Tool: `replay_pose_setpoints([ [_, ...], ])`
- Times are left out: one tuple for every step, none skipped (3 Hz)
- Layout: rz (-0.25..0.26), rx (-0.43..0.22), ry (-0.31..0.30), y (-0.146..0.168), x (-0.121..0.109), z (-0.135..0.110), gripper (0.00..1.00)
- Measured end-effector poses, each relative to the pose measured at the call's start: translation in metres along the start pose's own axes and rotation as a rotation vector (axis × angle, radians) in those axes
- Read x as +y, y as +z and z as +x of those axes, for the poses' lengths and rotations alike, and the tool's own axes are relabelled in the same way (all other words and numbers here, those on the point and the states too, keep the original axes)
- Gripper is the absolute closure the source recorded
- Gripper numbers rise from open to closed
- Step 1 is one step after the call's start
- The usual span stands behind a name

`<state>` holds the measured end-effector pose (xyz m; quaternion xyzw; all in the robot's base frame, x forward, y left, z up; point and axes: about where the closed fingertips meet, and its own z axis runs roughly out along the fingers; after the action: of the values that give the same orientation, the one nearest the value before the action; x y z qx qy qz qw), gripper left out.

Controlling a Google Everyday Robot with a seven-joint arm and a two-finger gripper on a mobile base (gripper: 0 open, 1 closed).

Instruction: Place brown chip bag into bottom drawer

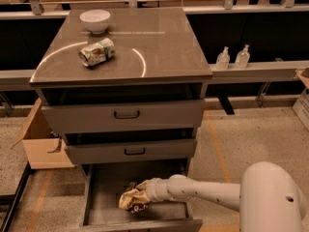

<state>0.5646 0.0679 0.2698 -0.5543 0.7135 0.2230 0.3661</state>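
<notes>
Reaching in from the right, the white arm has its gripper (141, 196) low inside the open bottom drawer (104, 190), jaws opening to release the bag (129, 200). The bag is crumpled up against the gripper's tip, sitting over the drawer floor toward the near side, roughly mid-width, with the drawer's front just beyond it toward us. Above, the two upper drawers (126, 116) are shut. On the cabinet top (164, 42), a crushed can (97, 52) lies left of centre, and a white bowl (95, 21) stands behind it at the far edge. A cardboard box (41, 146) sits on the floor at left.
</notes>
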Motion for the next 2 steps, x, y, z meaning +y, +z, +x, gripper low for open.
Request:
replay_pose_setpoints([
  [-0.024,0.006,0.033,0.015,0.006,0.008,0.04],
  [-0.001,0.009,0.112,0.002,0.009,0.020,0.08],
])
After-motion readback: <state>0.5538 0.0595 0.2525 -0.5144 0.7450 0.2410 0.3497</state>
